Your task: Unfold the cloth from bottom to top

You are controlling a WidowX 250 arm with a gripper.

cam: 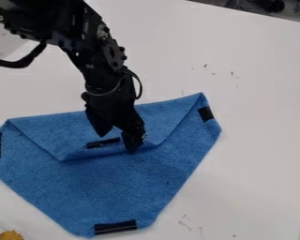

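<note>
Where the blue cloth [108, 183] lies on the bench [259, 93], let its near corner [124, 214] stay put; best pinch only the folded flap [64, 136] by its black strip [102, 143], lift low, and carry it past the far crease [52, 116]. Over that flap the pincer [118, 142] hangs open, tips apart, gripping nothing visible; contact I cannot tell.

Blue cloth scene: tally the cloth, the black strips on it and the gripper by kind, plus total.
Blue cloth: 1
Black strips: 4 (left corner, right corner, bottom edge, folded-over flap)
Gripper: 1
Total: 6
</note>
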